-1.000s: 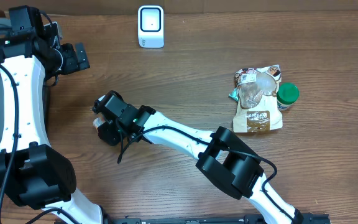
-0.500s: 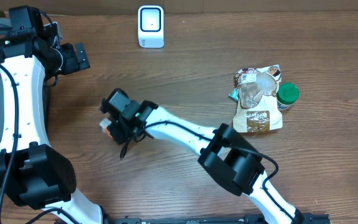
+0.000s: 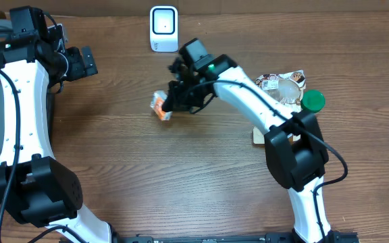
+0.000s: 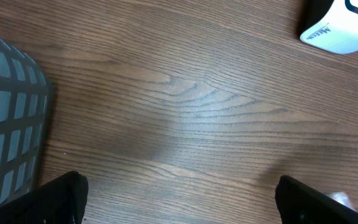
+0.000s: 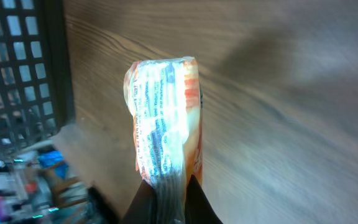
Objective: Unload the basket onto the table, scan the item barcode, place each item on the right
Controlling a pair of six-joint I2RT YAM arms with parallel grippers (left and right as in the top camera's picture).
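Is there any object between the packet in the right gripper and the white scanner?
Nothing visible does. Only bare wooden table lies between the orange packet, pinched in the right gripper, and the white scanner.

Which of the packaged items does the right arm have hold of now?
The orange-and-white crinkled plastic packet, pinched in the right jaws near the white scanner box. The brown pouch and green-lidded jar lie untouched at the table's right side.

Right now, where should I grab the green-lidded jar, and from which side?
Probably the round lid of the green-lidded jar, from above, closing front to back: the lid faces up and the brown pouch crowds its left side.
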